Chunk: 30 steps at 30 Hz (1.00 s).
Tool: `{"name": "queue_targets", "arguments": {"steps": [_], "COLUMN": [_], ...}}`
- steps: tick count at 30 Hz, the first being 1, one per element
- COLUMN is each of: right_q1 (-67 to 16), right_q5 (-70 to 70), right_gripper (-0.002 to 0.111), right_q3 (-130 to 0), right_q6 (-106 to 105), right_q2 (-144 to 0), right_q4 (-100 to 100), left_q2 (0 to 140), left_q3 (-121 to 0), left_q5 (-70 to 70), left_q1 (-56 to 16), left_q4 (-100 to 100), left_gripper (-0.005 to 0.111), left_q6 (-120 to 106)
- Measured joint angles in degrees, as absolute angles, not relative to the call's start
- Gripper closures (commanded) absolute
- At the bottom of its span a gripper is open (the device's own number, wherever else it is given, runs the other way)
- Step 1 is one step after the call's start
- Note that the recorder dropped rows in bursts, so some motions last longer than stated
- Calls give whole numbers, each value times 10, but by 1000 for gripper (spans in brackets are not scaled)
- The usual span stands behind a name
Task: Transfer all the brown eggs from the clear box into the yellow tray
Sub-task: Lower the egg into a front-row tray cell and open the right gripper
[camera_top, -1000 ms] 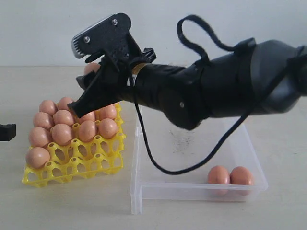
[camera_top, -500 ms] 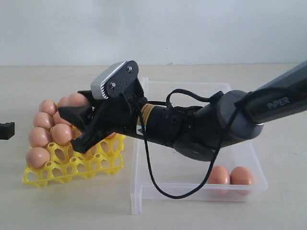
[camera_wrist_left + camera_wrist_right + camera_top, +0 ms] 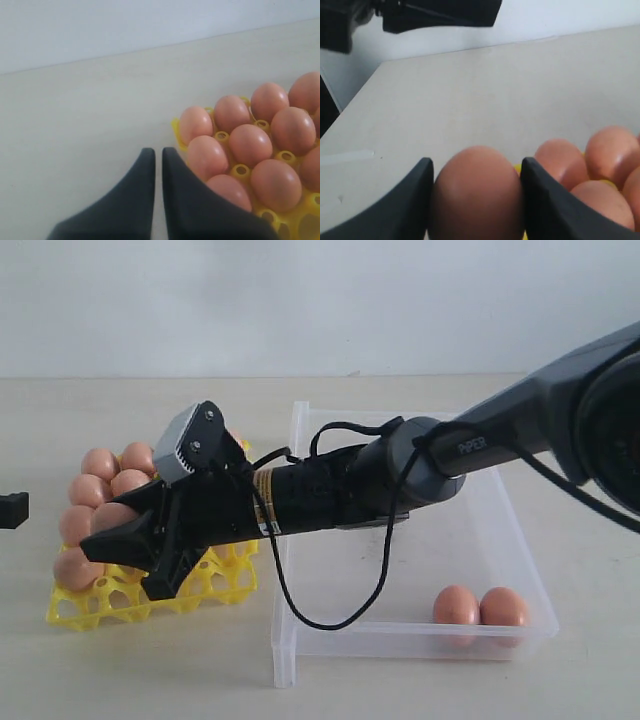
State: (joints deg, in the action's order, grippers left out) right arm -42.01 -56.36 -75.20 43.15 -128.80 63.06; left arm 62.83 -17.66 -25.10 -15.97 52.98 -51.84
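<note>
My right gripper (image 3: pixel 476 163) is shut on one brown egg (image 3: pixel 477 195). In the exterior view this gripper (image 3: pixel 118 558) has reached across and hangs low over the front left part of the yellow tray (image 3: pixel 215 580). Several brown eggs (image 3: pixel 115 465) fill the tray's back cups. Two more eggs (image 3: pixel 456 605) (image 3: pixel 503 606) lie in the clear box (image 3: pixel 400 636) at its front right corner. My left gripper (image 3: pixel 157 151) is shut with nothing in it, just beside the tray's (image 3: pixel 176 125) corner and its eggs (image 3: pixel 249 144). It shows only at the left edge (image 3: pixel 12 510).
The right arm with its black cable loop (image 3: pixel 330 615) stretches over the clear box's left wall. A pale tabletop (image 3: pixel 150 670) runs around the tray and box. A white wall stands behind.
The right gripper has come down and moved left and forward with the egg, from above the tray's back rows to low over its front left cups. The left gripper has stayed put.
</note>
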Motion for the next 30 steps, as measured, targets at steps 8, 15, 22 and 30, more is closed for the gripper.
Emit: {"name": "queue_targets", "arguments": {"steps": [8, 15, 22, 30], "right_q1": [-420, -421, -444, -447], "right_q5": [-564, -542, -480, -461], "right_gripper": [108, 108, 108, 108], "right_q3": [-759, -771, -801, -815], "right_q6": [435, 435, 441, 449], "right_q2": [-1315, -1316, -1317, -1331], "right_q4": [620, 607, 625, 633], "left_q2": [628, 628, 628, 628], "left_q3": [-177, -177, -177, -177], "left_q5": [-261, -261, -261, -261], "left_q1": [-160, -160, -160, -160], "left_q4": [530, 530, 530, 530], "left_gripper": [103, 103, 103, 103], "left_q6": [-518, -518, -518, -518]}}
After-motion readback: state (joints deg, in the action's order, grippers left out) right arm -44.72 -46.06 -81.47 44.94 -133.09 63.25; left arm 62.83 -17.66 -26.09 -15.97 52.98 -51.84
